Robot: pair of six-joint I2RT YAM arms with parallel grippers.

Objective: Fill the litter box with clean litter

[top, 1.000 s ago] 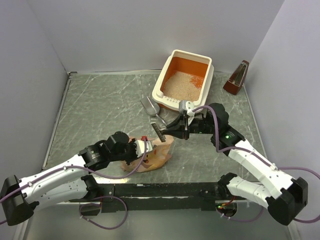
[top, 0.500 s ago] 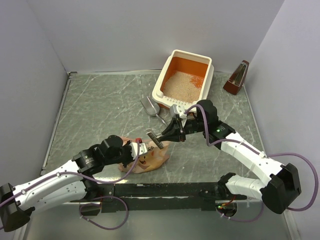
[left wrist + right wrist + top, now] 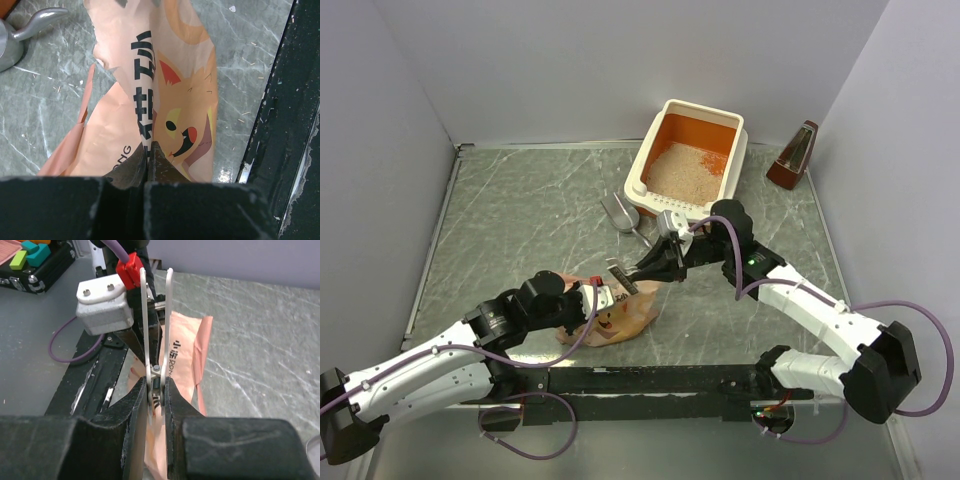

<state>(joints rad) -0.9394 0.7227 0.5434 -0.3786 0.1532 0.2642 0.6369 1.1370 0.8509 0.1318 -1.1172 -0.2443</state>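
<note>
Jaws of the right gripper (image 3: 653,266) are pressed shut on the hinge end of a white spring clip (image 3: 623,276). In the right wrist view the dark fingers (image 3: 135,405) squeeze it from both sides, and its two long arms stand slightly apart, reaching toward the left wrist. Whether those arms catch anything cannot be told. Below the clip the peach-pink bag (image 3: 632,316), printed with a cartoon cat and dark lettering, lies slumped on the table (image 3: 520,220), just beyond the black mounting rail (image 3: 650,380) that joins the arm bases. The left gripper (image 3: 607,297) has its jaws closed on a fold of that bag. In the left wrist view the two dark fingertips (image 3: 162,162) meet with the film pinched between them, and the cat's face sits just past them. The two grippers are close together over the bag's upper end.

The litter box (image 3: 646,152) stands toward the far right of the table, near the back wall and well apart from the bag. The clean litter (image 3: 684,172) covers the near part of its floor in a pale beige layer, and the far part shows bare orange. A grey metal scoop (image 3: 618,211) lies on the table just beside the box's near left corner, between box and bag. A brown metronome (image 3: 793,157) stands to the right of the box, by the side wall.
</note>
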